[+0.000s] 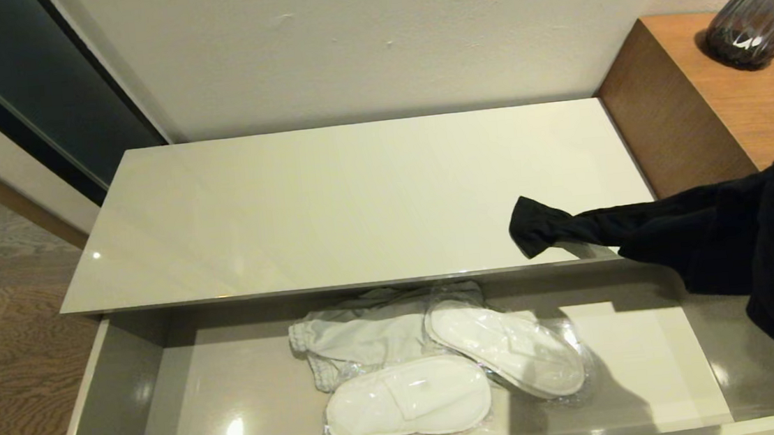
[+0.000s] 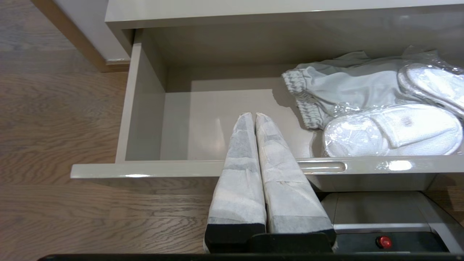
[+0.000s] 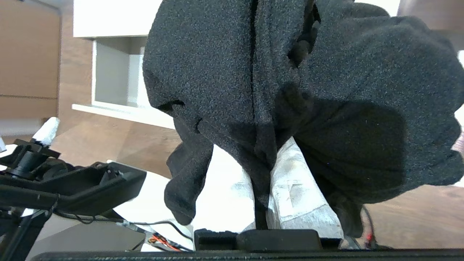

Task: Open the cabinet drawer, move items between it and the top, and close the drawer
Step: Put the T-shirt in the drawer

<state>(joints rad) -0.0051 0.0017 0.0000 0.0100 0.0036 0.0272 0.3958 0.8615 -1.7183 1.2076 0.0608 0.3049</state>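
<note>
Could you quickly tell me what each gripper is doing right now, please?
Left gripper: closed, empty, parked before the drawer.
Right gripper: closed on the black garment.

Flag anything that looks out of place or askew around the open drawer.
The black garment hangs bunched from the right gripper, one end trailing onto the top. In the drawer, the two slipper packs overlap askew on the crumpled grey garment. Nothing looks spilled or damaged.
</note>
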